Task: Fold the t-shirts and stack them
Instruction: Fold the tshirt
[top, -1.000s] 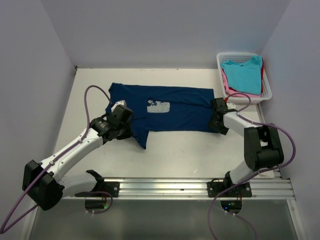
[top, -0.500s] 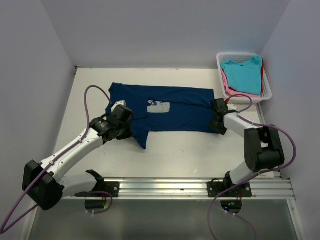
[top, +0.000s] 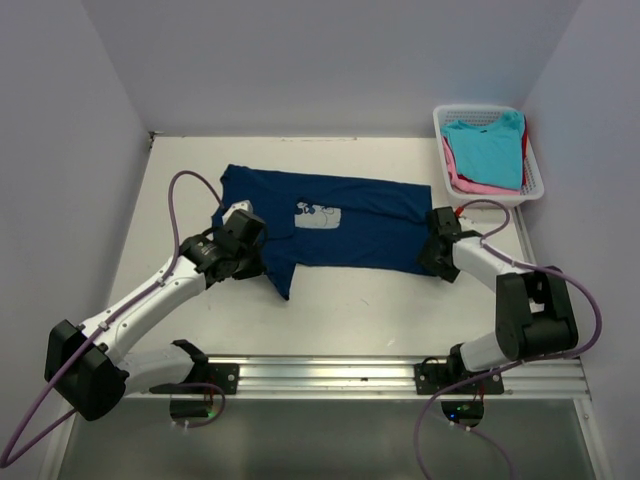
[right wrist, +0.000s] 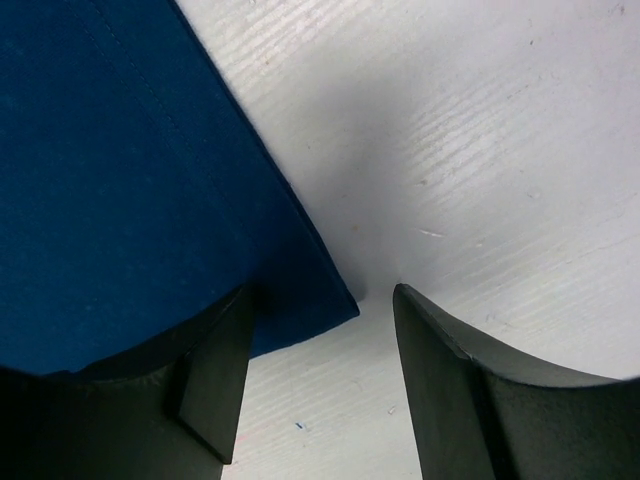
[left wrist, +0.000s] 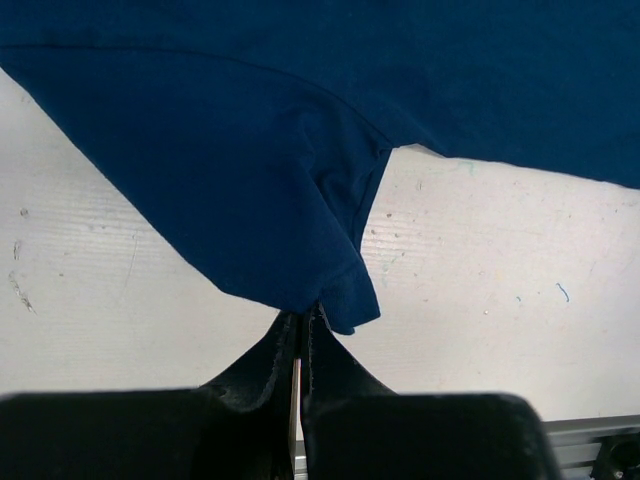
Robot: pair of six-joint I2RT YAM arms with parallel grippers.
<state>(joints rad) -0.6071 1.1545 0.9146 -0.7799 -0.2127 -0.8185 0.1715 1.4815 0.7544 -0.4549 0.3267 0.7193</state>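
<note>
Two claws, one garment. The navy t-shirt [top: 345,222] lies spread flat on the worktop [top: 350,300], front side up, and stretches from my left claw [left wrist: 303,328] across to my right claw [right wrist: 322,300]. Its pale square chest print [top: 318,214] sits nearer the left claw.

Left claw: jaws pressed together, pinching the tip of a short sleeve. The sleeve fans out ahead of the claw as a smooth dark triangle, with its stitched cuff edge to the claw's right and the shirt body running across beyond it.

Right claw: jaws wide apart, astride the shirt's corner, gripping nothing. The left finger [right wrist: 215,380] stands over blue cloth and the right finger [right wrist: 450,400] over bare white worktop. The straight hem runs away ahead of the claw, to its left.

Beyond my right claw, a white lattice basket [top: 535,188] holds a light turquoise t-shirt [top: 485,150] lying on top of a pink t-shirt [top: 456,178].
</note>
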